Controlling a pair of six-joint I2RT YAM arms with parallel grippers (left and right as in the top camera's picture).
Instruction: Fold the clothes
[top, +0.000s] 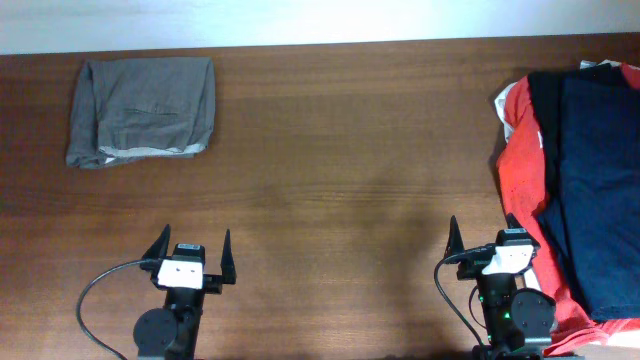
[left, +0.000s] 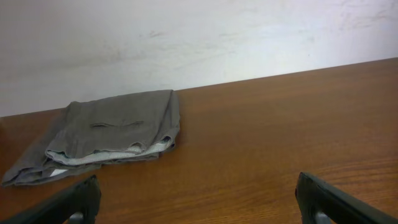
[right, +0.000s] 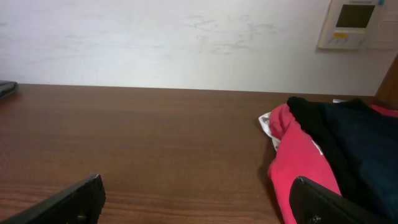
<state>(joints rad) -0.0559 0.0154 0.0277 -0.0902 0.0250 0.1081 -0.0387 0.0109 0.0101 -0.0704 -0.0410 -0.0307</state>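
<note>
A folded grey garment (top: 142, 110) lies at the far left of the table; it also shows in the left wrist view (left: 106, 134). A pile of unfolded clothes sits at the right edge: a red garment (top: 522, 165) under a dark navy one (top: 600, 170), both also in the right wrist view, red (right: 301, 165) and navy (right: 354, 140). My left gripper (top: 192, 245) is open and empty near the front edge; its fingertips frame bare wood (left: 196, 199). My right gripper (top: 482, 232) is open and empty, its right finger beside the red garment (right: 196, 199).
The brown wooden table (top: 340, 170) stretches between the two garments. A white wall runs behind it, with a wall thermostat (right: 356, 22) at the right. Black cables loop near each arm base.
</note>
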